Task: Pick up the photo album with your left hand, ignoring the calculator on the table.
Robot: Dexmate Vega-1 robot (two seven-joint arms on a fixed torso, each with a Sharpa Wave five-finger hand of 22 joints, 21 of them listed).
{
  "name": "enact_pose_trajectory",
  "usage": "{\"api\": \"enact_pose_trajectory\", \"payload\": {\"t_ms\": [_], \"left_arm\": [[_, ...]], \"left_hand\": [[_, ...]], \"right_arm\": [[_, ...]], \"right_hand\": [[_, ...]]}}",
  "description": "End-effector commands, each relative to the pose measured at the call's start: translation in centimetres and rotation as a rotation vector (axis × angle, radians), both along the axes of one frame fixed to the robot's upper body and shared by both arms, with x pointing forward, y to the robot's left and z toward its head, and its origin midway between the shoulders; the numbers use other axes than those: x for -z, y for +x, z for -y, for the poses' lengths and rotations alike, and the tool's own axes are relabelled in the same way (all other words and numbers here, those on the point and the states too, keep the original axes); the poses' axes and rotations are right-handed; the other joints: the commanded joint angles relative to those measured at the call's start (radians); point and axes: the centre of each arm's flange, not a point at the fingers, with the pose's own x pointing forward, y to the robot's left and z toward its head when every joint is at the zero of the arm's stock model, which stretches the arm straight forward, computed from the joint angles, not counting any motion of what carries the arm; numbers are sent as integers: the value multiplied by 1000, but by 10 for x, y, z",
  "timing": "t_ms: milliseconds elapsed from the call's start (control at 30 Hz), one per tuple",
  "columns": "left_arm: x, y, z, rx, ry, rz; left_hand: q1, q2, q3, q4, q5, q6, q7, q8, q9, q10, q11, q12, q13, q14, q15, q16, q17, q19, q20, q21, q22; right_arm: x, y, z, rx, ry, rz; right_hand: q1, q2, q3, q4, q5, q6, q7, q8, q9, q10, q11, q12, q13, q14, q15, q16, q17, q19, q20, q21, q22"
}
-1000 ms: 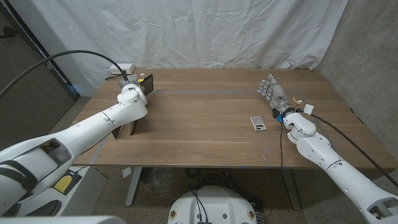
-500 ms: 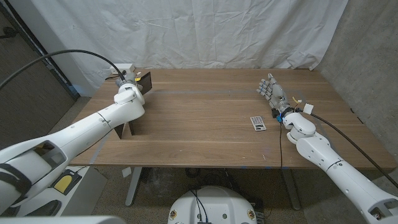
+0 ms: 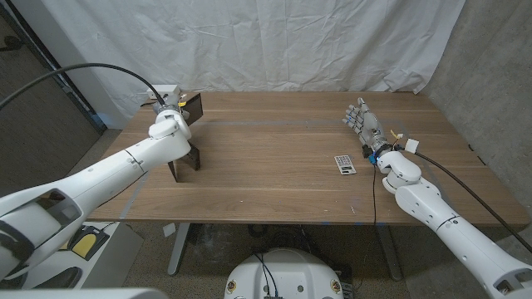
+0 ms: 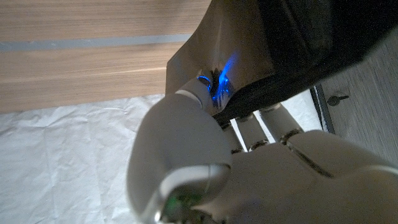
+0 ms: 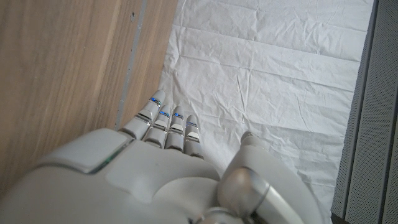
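The photo album (image 3: 194,106) is a dark brown book at the table's back left. My left hand (image 3: 170,116) grips it, with one corner sticking up past the fingers and a lower part (image 3: 186,161) showing beneath my forearm. In the left wrist view the fingers (image 4: 267,149) wrap the album's dark cover (image 4: 292,43), where a blue light glows. The calculator (image 3: 345,164) lies flat at the right middle of the table. Just behind it my right hand (image 3: 363,124) stands with fingers straight, holding nothing; the right wrist view shows its palm side.
A white box (image 3: 164,90) with a cable sits at the table's (image 3: 274,158) back left corner, close behind the album. A white cloth (image 3: 274,41) hangs behind the table. A grey tape line crosses the far part of the tabletop.
My left arm has risen slightly with the album in its grip. The album's lower part has swung right and a little further up the picture. The right hand and calculator are unmoved.
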Motion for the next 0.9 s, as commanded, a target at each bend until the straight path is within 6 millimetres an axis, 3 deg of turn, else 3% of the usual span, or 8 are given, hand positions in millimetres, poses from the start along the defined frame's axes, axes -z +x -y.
{"api": "enact_pose_trajectory", "payload": {"t_ms": [33, 900], "left_arm": [[-11, -10, 1, 8, 1, 18], [-29, -39, -1, 76, 30, 70]], "left_hand": [[-15, 3, 21, 17, 6, 17, 1, 6, 5, 18, 4, 6, 5, 12, -63, 5, 6, 9, -21, 11, 2], [-30, -3, 33, 22, 6, 28, -2, 5, 4, 31, -2, 1, 18, 28, -68, -2, 17, 9, -33, 34, -1]], "right_arm": [[-3, -8, -1, 5, -1, 13], [-12, -5, -10, -1, -17, 26]], "right_hand": [[-3, 7, 2, -2, -1, 8, 4, 2, 4, 7, -3, 1, 5, 12, 0, -1, 1, 7, -16, -7, 3], [-3, 9, 1, -4, -1, 9, 5, 2, 4, 7, -1, 0, 5, 13, 0, -3, 1, 11, -16, -14, 4]]}}
